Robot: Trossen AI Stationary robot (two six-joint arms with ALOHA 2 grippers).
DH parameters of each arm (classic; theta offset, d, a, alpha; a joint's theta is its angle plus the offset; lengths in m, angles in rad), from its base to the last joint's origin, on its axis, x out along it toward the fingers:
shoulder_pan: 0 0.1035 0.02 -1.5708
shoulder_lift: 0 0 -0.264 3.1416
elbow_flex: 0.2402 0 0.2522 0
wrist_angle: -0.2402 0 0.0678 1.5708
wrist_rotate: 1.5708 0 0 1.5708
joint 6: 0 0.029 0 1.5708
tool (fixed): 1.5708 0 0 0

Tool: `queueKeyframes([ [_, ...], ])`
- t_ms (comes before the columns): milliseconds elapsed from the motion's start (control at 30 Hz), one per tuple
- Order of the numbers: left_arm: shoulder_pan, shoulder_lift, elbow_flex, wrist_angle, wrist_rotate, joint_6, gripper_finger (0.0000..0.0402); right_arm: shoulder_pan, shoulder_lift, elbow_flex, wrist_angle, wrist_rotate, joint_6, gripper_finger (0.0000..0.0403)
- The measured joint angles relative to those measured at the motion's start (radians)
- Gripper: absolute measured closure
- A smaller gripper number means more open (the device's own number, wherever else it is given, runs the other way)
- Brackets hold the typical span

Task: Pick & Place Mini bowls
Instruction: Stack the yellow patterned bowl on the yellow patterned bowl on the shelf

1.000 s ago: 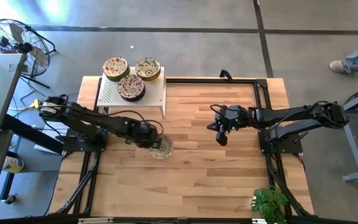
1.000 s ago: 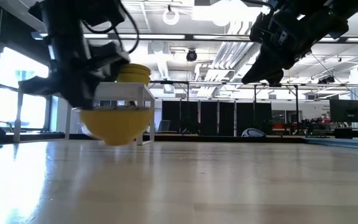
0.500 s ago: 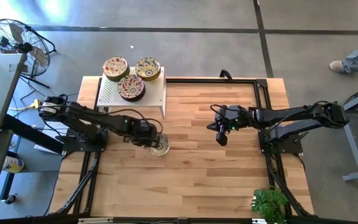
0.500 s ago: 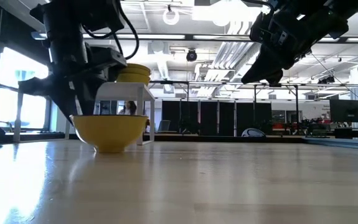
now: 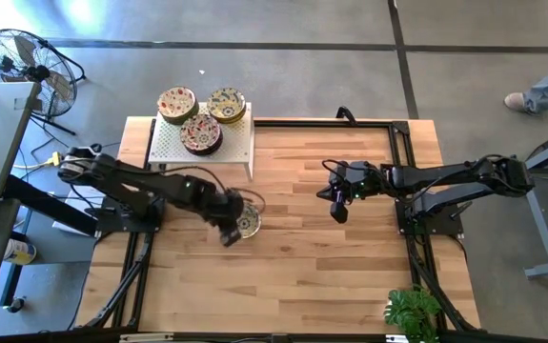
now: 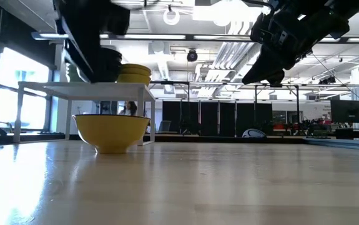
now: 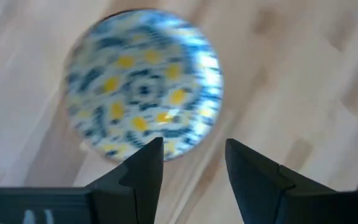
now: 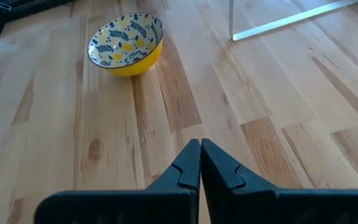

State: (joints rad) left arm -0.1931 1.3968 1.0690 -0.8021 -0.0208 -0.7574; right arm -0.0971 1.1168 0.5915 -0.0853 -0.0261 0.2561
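One mini bowl (image 5: 247,223), yellow outside with a blue and yellow floral pattern inside, stands upright on its base on the wooden table (image 5: 350,276), left of centre. It also shows in the low view (image 6: 111,131) and both wrist views (image 7: 142,84) (image 8: 126,40). My left gripper (image 7: 191,152) hangs open above the bowl's near side (image 5: 231,232), touching nothing. My right gripper (image 8: 200,149) is shut and empty, held in the air right of centre (image 5: 338,211). More mini bowls (image 5: 201,133) sit on a white stand (image 5: 173,143) at the far left.
The white stand (image 6: 85,87) rises on thin legs just behind the bowl, with stacked bowls (image 6: 133,74) on top. A potted plant (image 5: 413,310) stands at the near right corner. A black frame (image 5: 416,248) borders the table. A person's leg (image 5: 545,90) shows on the floor at far right.
My left gripper has set the tilted bowl down upright on the table, opened and let go, then risen clear of it while rolling about its own axis. The bowl now stands free where it was put.
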Motion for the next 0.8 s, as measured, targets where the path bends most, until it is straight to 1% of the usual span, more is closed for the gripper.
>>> queueKeyframes([
  [100,-0.067,0.009,0.029,0.02,-0.027,0.141,0.0232,0.0,0.0,0.0,0.0,0.0,0.001,0.0402],
  [167,-0.107,0.034,0.039,0.04,-0.07,0.179,0.0231,0.0,0.0,0.0,0.0,0.0,0.001,0.0402],
  [267,-0.158,0.07,0.047,0.035,-0.158,0.183,0.0231,0.0,0.0,0.0,0.0,0.014,0.001,0.0402],
  [367,-0.186,0.121,0.049,0.048,-0.207,0.179,0.0231,0.0,0.0,0.0,0.001,0.026,0.001,0.0402],
  [467,-0.196,0.177,0.048,0.061,-0.221,0.178,0.0231,0.0,0.0,0.0,0.001,0.027,-0.002,0.0402],
  [633,-0.194,0.246,0.047,0.087,-0.2,0.185,0.0231,0.0,0.0,0.0,0.0,0.027,-0.003,0.0403],
  [800,-0.194,0.289,0.047,0.097,-0.273,0.167,0.0232,0.0,0.0,0.0,0.0,0.027,-0.003,0.0403],
])
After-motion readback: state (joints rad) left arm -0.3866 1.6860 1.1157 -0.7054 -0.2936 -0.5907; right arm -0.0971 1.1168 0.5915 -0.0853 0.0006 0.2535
